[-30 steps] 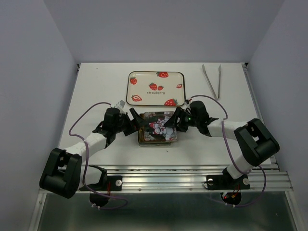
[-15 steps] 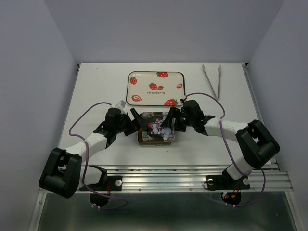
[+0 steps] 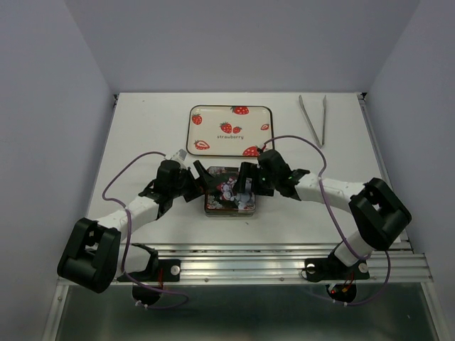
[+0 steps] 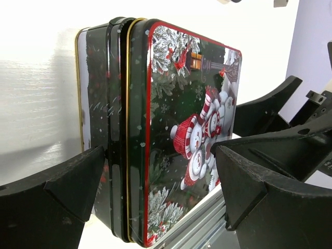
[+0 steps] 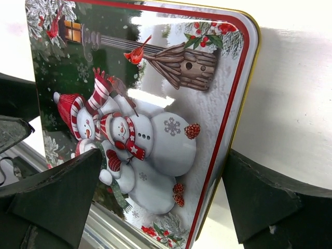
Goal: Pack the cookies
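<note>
A dark green tin (image 3: 229,193) with a snowman lid lies closed at the table's middle. It fills the left wrist view (image 4: 171,104) and the right wrist view (image 5: 155,78). My left gripper (image 3: 200,179) is open at the tin's left side, one finger by the base wall and one out over the lid (image 4: 158,155). My right gripper (image 3: 245,183) is open above the lid's right half, one finger over the lid and one outside the tin's right edge. No cookies are in view.
A white tray (image 3: 213,117) printed with red strawberries lies behind the tin. Metal tongs (image 3: 314,118) lie at the back right. A metal rail (image 3: 284,256) runs along the table's near edge.
My right gripper has opened wider and turned a little. The left gripper has stayed at the tin's left side.
</note>
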`<state>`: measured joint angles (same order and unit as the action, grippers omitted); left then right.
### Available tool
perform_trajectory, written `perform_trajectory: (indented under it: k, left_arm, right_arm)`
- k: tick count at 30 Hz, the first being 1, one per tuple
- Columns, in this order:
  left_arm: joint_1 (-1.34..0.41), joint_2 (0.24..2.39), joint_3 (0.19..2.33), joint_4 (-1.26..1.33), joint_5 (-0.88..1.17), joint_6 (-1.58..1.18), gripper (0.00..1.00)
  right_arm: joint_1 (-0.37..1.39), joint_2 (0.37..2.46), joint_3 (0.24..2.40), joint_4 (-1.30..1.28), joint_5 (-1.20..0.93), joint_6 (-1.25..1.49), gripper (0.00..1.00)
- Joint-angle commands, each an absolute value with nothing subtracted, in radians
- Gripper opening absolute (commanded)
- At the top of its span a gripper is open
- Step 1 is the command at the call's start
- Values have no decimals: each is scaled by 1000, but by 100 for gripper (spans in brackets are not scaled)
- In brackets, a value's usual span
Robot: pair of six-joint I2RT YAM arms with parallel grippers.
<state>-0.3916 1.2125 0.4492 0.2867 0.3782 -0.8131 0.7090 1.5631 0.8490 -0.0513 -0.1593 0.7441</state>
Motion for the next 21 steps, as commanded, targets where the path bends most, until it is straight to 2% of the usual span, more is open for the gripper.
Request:
perform_trajectory:
  k: [1, 14, 21]
  left_arm:
    - [-400, 1201, 454, 284, 368, -802, 99]
    - [-400, 1193, 494, 192, 293, -772, 99]
    - [-400, 1154, 509, 130, 239, -767, 89]
  right_arm:
    - [730, 1543, 910, -81, -84, 715, 100]
    - [730, 1485, 928, -117, -15, 675, 100]
    - [730, 1422, 939, -167, 87, 641, 100]
